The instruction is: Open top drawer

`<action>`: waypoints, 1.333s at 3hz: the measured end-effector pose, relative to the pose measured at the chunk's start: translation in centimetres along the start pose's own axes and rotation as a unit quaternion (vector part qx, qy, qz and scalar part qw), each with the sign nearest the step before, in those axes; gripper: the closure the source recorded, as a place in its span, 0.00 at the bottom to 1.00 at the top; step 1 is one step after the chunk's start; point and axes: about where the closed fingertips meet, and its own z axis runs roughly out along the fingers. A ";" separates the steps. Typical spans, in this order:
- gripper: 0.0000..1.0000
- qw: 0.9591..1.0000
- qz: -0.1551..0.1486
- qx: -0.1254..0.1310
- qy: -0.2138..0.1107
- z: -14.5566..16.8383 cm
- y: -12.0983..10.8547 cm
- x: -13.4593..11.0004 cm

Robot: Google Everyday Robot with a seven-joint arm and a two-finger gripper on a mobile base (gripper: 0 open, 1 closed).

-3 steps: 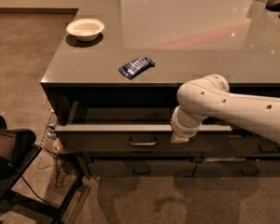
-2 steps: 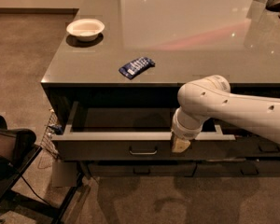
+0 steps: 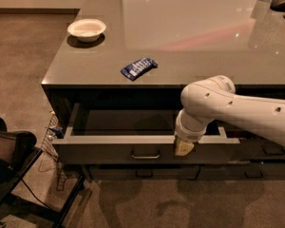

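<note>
The top drawer (image 3: 109, 152) is a wide dark-grey drawer under the counter's front edge. It stands pulled out, with its pale rim and dark inside showing. Its small rectangular pull handle (image 3: 145, 155) sits at the centre of the front. My white arm reaches in from the right. My gripper (image 3: 184, 147) hangs at the drawer's front rim, just right of the handle. Only its pale tip shows below the wrist.
A grey counter (image 3: 190, 37) carries a white bowl (image 3: 87, 29) at the back left and a blue packet (image 3: 138, 68) near the front. Lower drawers with handles (image 3: 143, 173) lie beneath. A dark chair (image 3: 9, 151) and wire rack (image 3: 52, 137) stand at the left.
The drawer has slid further out toward the camera. My arm and gripper have barely moved.
</note>
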 end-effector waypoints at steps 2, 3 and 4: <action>1.00 1.000 0.021 -0.013 0.007 -0.4 2.5 0.1; 1.00 1.000 0.021 -0.013 0.007 -0.4 2.5 0.1; 1.00 0.999 0.047 -0.019 0.009 -1.0 5.5 0.3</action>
